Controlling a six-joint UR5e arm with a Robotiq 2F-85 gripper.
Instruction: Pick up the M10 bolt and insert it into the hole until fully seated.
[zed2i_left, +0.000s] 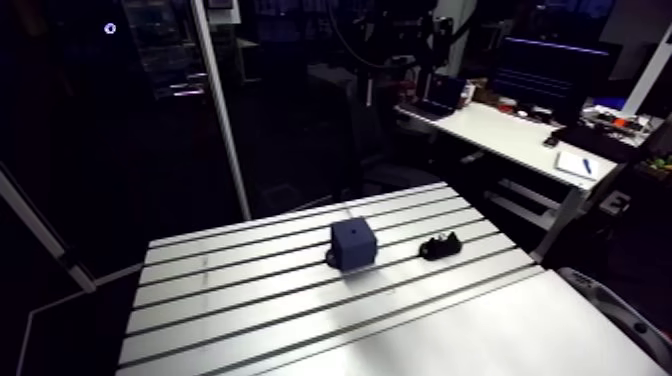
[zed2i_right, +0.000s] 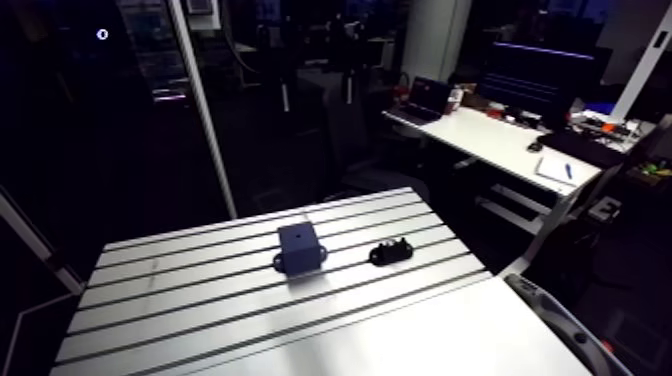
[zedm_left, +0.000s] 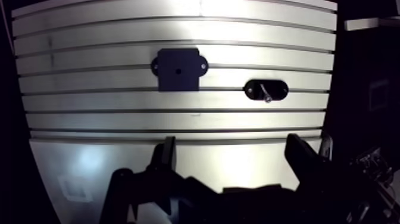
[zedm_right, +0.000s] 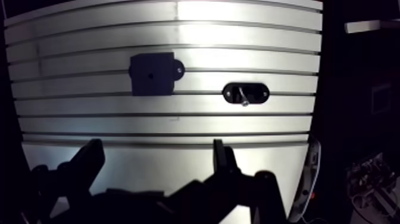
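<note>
The M10 bolt (zedm_left: 265, 93) lay well ahead of the claw (zedm_left: 232, 148), out on the slotted table (zedm_left: 119, 119), and nothing stood between them. It rested in a small black oval holder (zedm_left: 280, 90). In the wrist view only a short bright length of shank showed against the dark holder, slanting a little across the table's slots. Whether the bolt stood upright in the holder or leaned could not be told from here. It sat off the claw's centre line, toward one finger rather than midway between the two.

The dark blue block (zedm_left: 177, 76) with the hole (zedm_left: 177, 70) in its top face sat beside the holder along the same band of slots. It was clearly apart from the holder and ahead of the claw's other finger.

The claw hung above the near edge of the table with its fingers (zedm_left: 167, 156) spread wide. It held nothing and touched nothing. By my judgement the pick had not yet begun, and the coming reach would need to go forward and sideways, toward the holder, before descending over the shank
</note>
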